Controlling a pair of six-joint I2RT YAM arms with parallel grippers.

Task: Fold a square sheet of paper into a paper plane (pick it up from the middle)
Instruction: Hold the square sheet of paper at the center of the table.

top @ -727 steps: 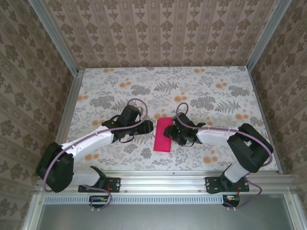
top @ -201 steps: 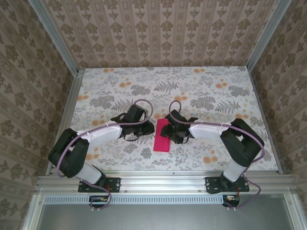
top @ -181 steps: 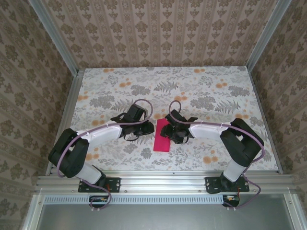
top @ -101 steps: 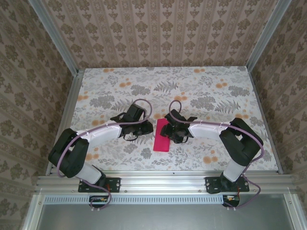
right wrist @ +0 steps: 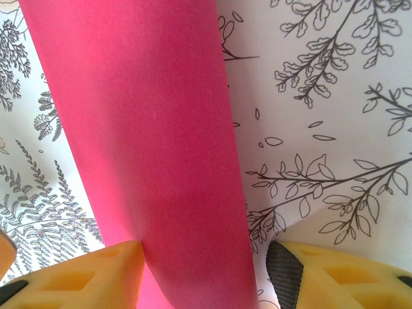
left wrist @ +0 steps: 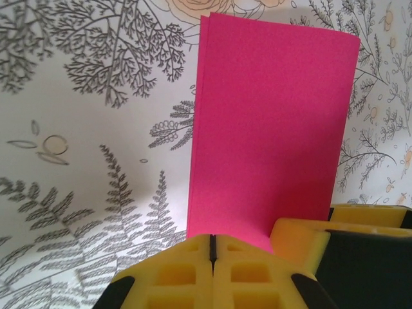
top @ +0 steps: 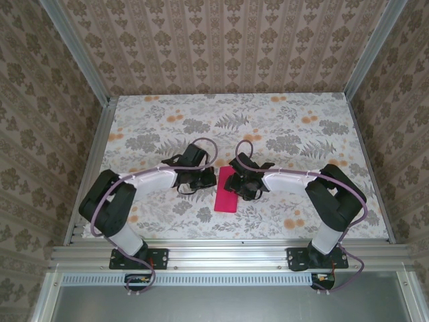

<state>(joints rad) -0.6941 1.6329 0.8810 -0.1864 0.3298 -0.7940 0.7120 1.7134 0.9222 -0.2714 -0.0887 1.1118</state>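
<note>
The square sheet of paper (top: pixel 226 194) is magenta-pink and lies flat on the flowered tablecloth, folded into a narrow double-layered rectangle (left wrist: pixel 270 129). My left gripper (top: pixel 208 178) is shut, its yellow fingertips (left wrist: pixel 212 248) pressed together at the strip's left long edge. Whether a layer is pinched I cannot tell. My right gripper (top: pixel 236 180) is open at the strip's right long edge. In the right wrist view the pink strip (right wrist: pixel 148 129) runs between its two yellow fingers (right wrist: pixel 71 277). One right finger (left wrist: pixel 302 238) also appears in the left wrist view. The paper plane is out of view.
The patterned tablecloth (top: pixel 288 127) covers the table. Aluminium rails (top: pixel 94 154) border it left, right and along the near edge, with papered walls behind. Both arms reach inward and their wrists nearly meet above the strip.
The left gripper has slid slightly right to the strip's edge and its jaws have closed. Its elbow has drawn in. The right gripper and the paper have hardly moved.
</note>
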